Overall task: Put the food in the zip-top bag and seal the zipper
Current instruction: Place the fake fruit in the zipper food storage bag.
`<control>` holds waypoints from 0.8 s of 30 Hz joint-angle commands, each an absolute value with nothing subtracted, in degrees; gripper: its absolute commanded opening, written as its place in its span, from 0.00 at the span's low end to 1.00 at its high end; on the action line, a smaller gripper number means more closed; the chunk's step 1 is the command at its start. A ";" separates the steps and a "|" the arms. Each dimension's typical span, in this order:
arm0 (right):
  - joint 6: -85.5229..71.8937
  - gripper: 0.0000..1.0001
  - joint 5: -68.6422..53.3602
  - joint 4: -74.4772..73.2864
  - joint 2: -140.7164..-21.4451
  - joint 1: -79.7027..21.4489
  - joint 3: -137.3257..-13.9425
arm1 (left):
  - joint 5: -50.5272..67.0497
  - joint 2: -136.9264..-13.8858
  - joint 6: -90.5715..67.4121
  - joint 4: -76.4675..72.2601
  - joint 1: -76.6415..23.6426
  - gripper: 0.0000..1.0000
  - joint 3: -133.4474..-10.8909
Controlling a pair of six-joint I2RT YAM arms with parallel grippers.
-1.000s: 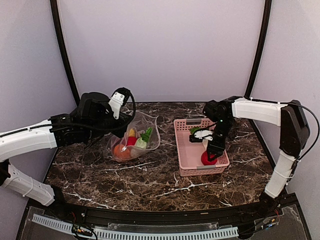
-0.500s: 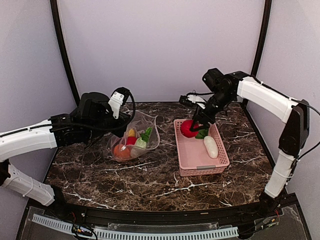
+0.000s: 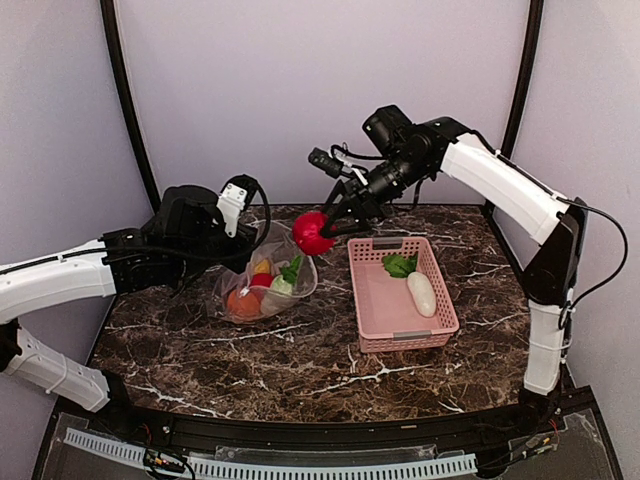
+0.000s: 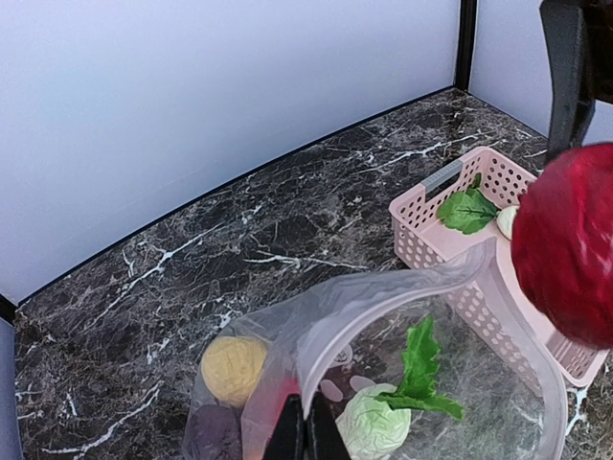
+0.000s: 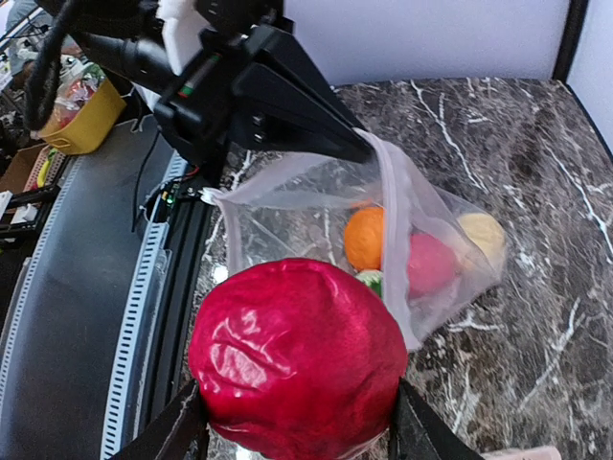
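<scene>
A red ball (image 3: 311, 236) is held in the right gripper (image 3: 324, 227) near the mouth of the bag (image 3: 305, 272). The bag's rim is clamped by the left gripper (image 4: 305, 429), at nine o'clock of the basket (image 3: 405, 340).

Left arm reaches from 9 o'clock, left end effector (image 4: 305, 431) pinched tight; right arm arches from 3 o'clock, right end effector (image 3: 320, 228) half-spread, gripping.

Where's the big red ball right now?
In the top view, the right gripper holds the red ball in the air by the bag's open mouth, left of the basket.
</scene>
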State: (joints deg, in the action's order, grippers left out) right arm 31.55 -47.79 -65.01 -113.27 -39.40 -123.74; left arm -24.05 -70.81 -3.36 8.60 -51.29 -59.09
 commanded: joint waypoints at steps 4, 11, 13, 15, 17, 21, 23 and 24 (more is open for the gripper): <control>27.27 0.46 -48.13 -62.97 -117.69 -45.27 -128.20 | -24.46 -71.01 -3.45 8.20 -49.23 0.01 -58.61; 23.75 0.46 -36.98 -54.58 -118.31 -47.87 -127.31 | -23.84 -68.63 -4.65 7.55 -48.85 0.01 -58.09; 23.70 0.47 -31.80 -51.12 -117.31 -49.39 -125.04 | -23.43 -67.85 -5.56 7.03 -48.74 0.01 -57.69; 24.31 0.47 -27.37 -47.60 -116.51 -51.14 -122.83 | -23.03 -66.98 -6.35 6.55 -48.77 0.01 -57.32; 25.42 0.48 -22.16 -45.22 -116.39 -53.24 -121.63 | -22.71 -66.11 -7.09 6.03 -48.78 0.01 -57.00; 27.33 0.49 -14.23 -41.39 -117.09 -56.87 -120.46 | -22.69 -64.54 -7.79 5.30 -48.77 0.01 -56.37; 28.13 0.50 -11.54 -39.87 -117.55 -58.06 -120.41 | -22.75 -63.98 -7.96 5.08 -48.77 0.01 -56.27; 28.27 0.52 -9.86 -39.15 -117.82 -58.61 -120.45 | -22.80 -63.63 -8.02 5.03 -48.77 0.01 -56.19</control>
